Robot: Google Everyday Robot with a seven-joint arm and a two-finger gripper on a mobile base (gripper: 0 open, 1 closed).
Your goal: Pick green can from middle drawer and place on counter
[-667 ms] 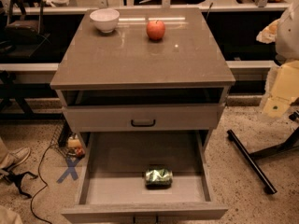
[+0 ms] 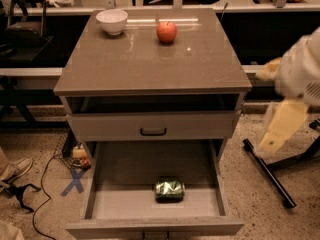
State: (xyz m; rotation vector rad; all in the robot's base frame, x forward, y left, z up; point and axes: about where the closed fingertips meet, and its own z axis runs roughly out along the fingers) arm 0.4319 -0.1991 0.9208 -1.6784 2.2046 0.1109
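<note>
The green can (image 2: pixel 170 189) lies on its side on the floor of the open middle drawer (image 2: pixel 120 201), near the front and right of centre. The counter (image 2: pixel 150 64) is the glossy grey-brown top of the cabinet. My arm with the gripper (image 2: pixel 282 126) hangs at the right edge of the view, beside the cabinet's right side. It is well above and to the right of the can and touches nothing.
A red apple (image 2: pixel 166 32) and a white bowl (image 2: pixel 112 21) stand at the back of the counter. The upper drawer (image 2: pixel 153 126) is closed. A black stand leg (image 2: pixel 267 171) lies on the floor at right. Cables and a blue X mark (image 2: pixel 75 181) are at left.
My arm has moved down and a little to the left, toward the cabinet's right side. The can, apple and bowl have not moved.
</note>
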